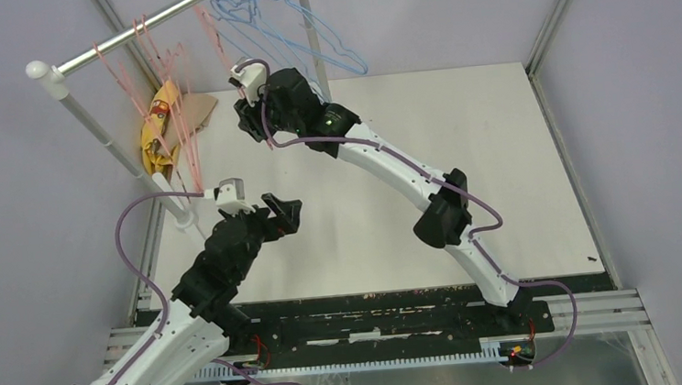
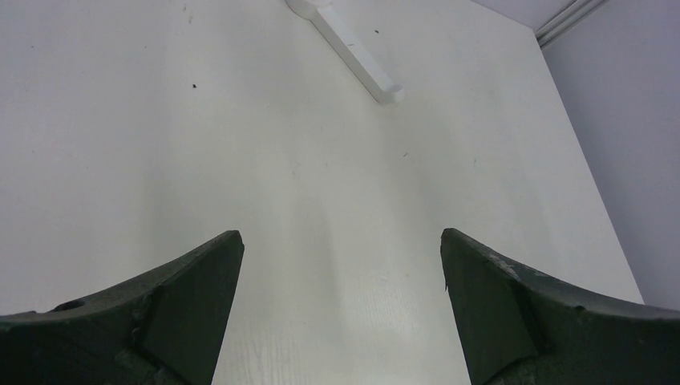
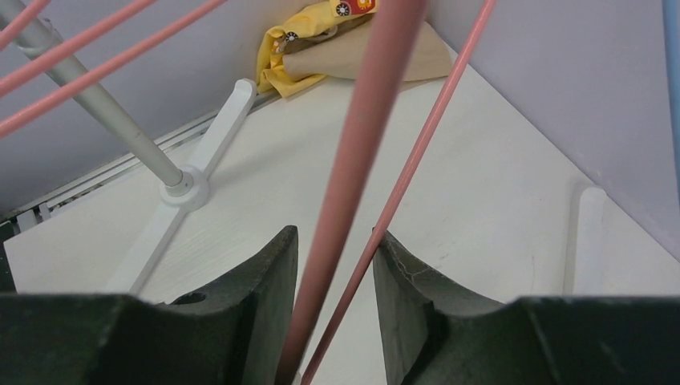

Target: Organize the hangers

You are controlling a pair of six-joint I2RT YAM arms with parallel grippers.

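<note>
The right gripper (image 3: 335, 241) has its 2 jaws drawn in narrow around a pink hanger (image 3: 377, 80), whose wire runs up between them; I cannot tell if they pinch it. The left gripper (image 2: 341, 305) gapes wide and empty over the table (image 2: 321, 160). Blue hangers (image 1: 301, 25) hang on the rail (image 1: 150, 28).

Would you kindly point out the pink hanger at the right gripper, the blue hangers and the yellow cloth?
pink hanger (image 3: 357, 152), right wrist view, its thick wire.
blue hangers (image 1: 325, 30), top external view, side wire.
yellow cloth (image 1: 157, 124), top external view, its middle.
</note>
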